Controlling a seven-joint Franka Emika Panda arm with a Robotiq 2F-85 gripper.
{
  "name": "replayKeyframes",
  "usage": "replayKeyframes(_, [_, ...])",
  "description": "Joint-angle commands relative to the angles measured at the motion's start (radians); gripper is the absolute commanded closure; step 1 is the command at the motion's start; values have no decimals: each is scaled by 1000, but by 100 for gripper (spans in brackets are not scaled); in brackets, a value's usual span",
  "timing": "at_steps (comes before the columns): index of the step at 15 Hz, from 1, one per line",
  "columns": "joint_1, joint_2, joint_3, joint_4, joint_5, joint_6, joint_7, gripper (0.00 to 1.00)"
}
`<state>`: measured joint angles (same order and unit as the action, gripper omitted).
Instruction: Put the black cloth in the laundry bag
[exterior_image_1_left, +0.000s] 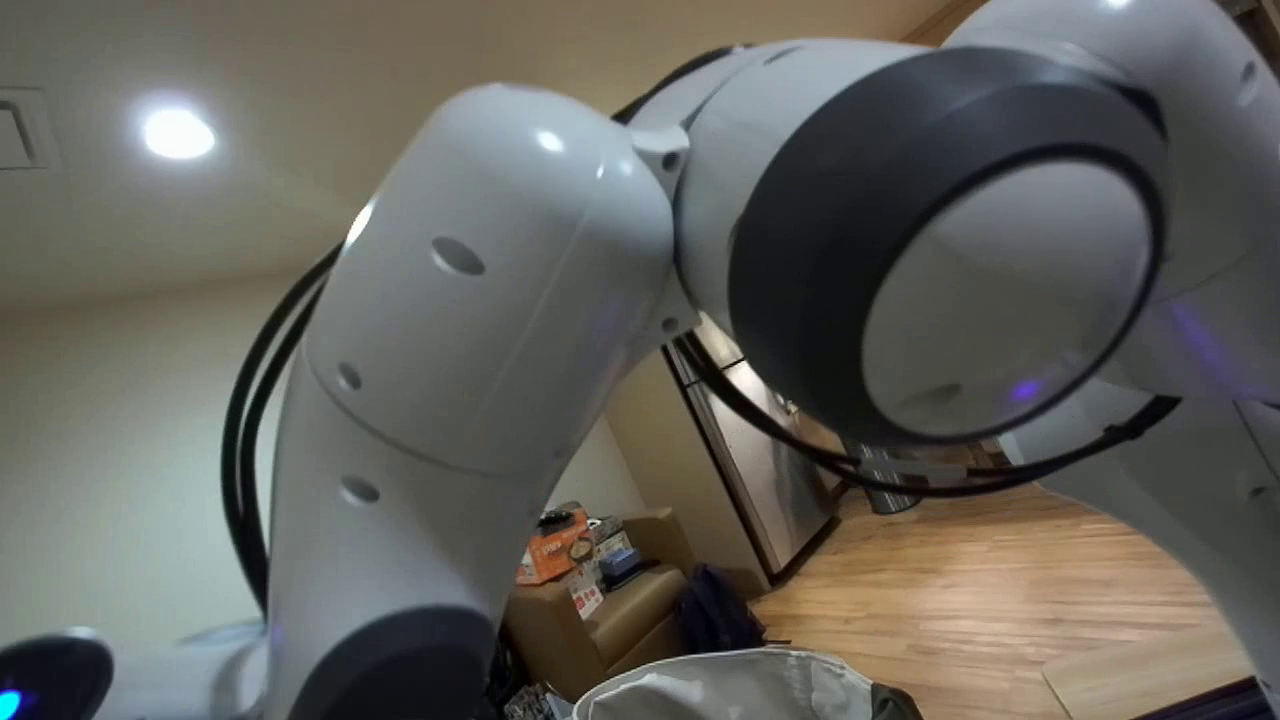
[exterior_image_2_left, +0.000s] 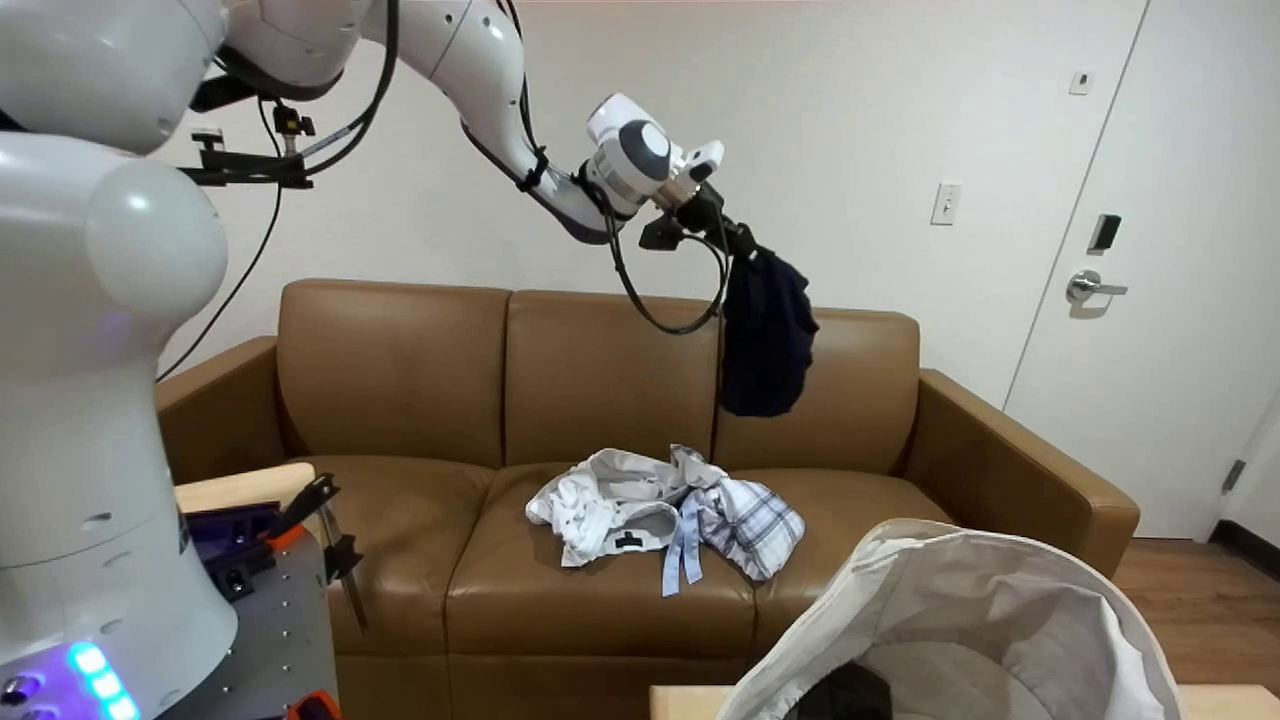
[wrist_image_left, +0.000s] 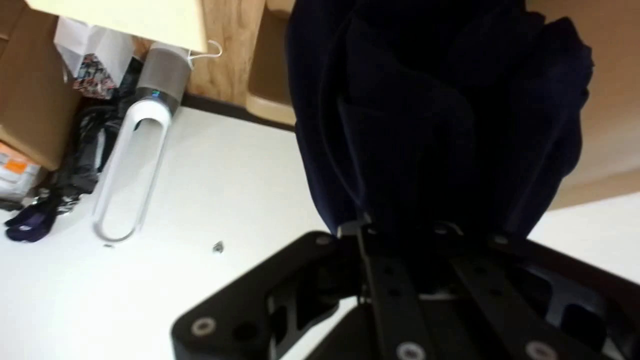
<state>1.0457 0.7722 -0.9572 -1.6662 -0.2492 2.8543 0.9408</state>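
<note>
The black cloth (exterior_image_2_left: 768, 335) hangs in a bunched, dark navy-looking bundle in front of the sofa back, well above the seat. My gripper (exterior_image_2_left: 742, 243) is shut on its upper end. In the wrist view the cloth (wrist_image_left: 425, 110) fills the area beyond the gripper (wrist_image_left: 407, 231), and its dark folds hide the fingertips. The laundry bag (exterior_image_2_left: 1010, 610), off-white with a wide mouth, stands lower and to the right of the cloth in that exterior view. A dark patch (exterior_image_2_left: 845, 692) shows inside it. Part of the bag's rim (exterior_image_1_left: 740, 660) also appears at the bottom of an exterior view.
A brown sofa (exterior_image_2_left: 400, 375) runs along the wall, with white clothing (exterior_image_2_left: 600, 510) and a plaid garment (exterior_image_2_left: 750, 525) on its seat. Beneath the bag is a light wooden surface (exterior_image_2_left: 690, 702). A white fan (wrist_image_left: 165, 75) shows in the wrist view.
</note>
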Motion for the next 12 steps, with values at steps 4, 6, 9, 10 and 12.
replayKeyframes(4, [344, -53, -516, -222, -139, -36, 300, 97])
replayKeyframes(6, [277, -35, -451, -163, -34, -24, 175, 89])
replayKeyframes(9, [267, -32, -422, -161, -26, -25, 171, 89])
replayKeyframes(10, [264, -26, -417, -162, -25, -23, 172, 89])
replayKeyframes(12, [243, -11, -405, -129, -18, -33, 175, 97])
